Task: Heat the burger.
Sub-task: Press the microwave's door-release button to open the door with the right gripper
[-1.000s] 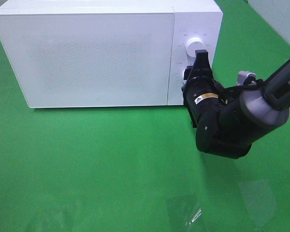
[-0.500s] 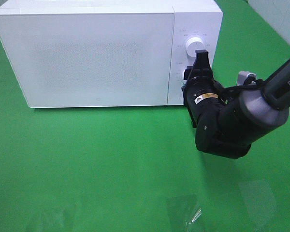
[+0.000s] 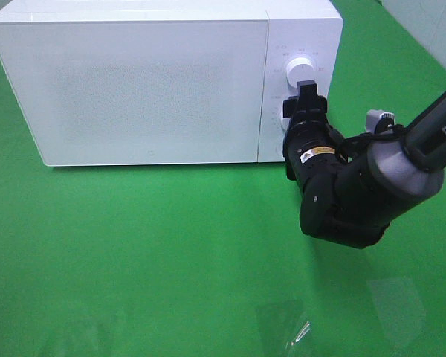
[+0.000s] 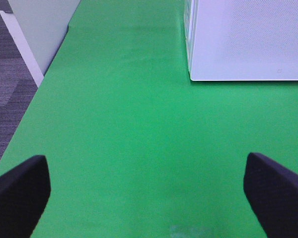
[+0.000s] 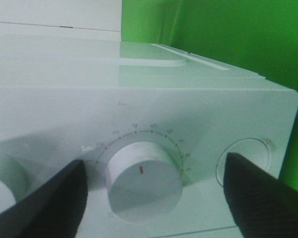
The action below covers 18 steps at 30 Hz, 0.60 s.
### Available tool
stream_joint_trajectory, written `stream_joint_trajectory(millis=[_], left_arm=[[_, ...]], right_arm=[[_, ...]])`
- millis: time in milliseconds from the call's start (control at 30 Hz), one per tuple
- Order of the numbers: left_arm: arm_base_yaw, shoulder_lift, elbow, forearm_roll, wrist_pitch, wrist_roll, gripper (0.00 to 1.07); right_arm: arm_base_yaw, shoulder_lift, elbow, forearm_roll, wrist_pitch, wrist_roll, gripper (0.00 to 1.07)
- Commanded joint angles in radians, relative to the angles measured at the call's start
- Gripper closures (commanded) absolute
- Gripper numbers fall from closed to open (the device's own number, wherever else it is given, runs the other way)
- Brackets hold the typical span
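A big white microwave (image 3: 149, 82) with its door shut sits on a green table (image 3: 134, 260), a round white knob (image 5: 144, 181) with a little red mark is on its front, and a small clear scrap (image 3: 301, 332) lies near the table's front edge.

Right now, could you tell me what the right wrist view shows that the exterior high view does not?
Only the right wrist view shows the timer dial up close: its red mark, the numbers around it, and the right gripper open, one finger on each side with a gap. Only the exterior high view shows the whole microwave with its door closed, the right arm and the green table. Both show the control panel with the right gripper at it.
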Motion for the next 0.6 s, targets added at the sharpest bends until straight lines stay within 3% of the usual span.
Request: stream_joint_trajectory(millis=[33,167,367,600], left_arm=[[0.001,-0.019,0.001,0.0,-0.003,0.001,0.09],[0.001,-0.019,0.001,0.0,-0.003,0.001,0.09],[0.001,-0.019,0.001,0.0,-0.003,0.001,0.09],[0.001,-0.019,0.001,0.0,-0.003,0.001,0.09]], right_arm=[[-0.003,-0.007,0.008,0.0,-0.013,-0.043,0.28],[0.0,-0.008,0.023,-0.039,-0.013,-0.063,0.31],[0.0,-0.053,0.047,-0.234,0.084,-0.188,0.32],[-0.001,-0.123,0.054,-0.273,0.228,-0.412,0.32]])
